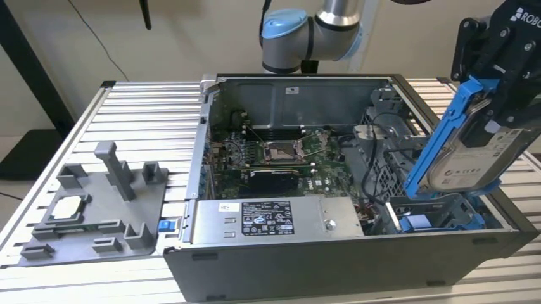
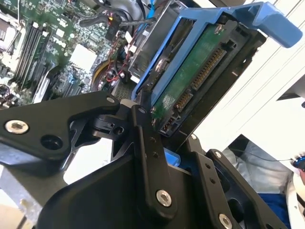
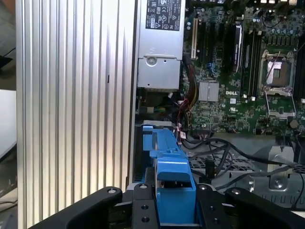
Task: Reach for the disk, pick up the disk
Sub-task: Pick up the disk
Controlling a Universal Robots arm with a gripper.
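Holding the disk [image 1: 467, 152] clamped in the gripper [image 1: 498, 95], lifted tilted above the open computer case [image 1: 338, 259] at the exterior view's right, clear of its bay. Reach and pick-up judged done; nothing left.

open air above computer case [image 1: 338, 266], cables [image 1: 372, 158] crowding drive bay [image 1: 439, 218]

Open grey computer case [image 1: 338, 266] lying on a ribbed aluminium surface [image 1: 135, 120]. Inside, a green motherboard [image 1: 279, 152] with an empty processor socket [image 1: 280, 151], beside a long grey box with a white sticker [image 1: 275, 220] along the near wall. Black cables [image 1: 372, 158] towards the exterior view's right. On the exterior view's left, a grey plastic fixture [image 1: 93, 215] carrying a small square silver chip [image 1: 68, 206].
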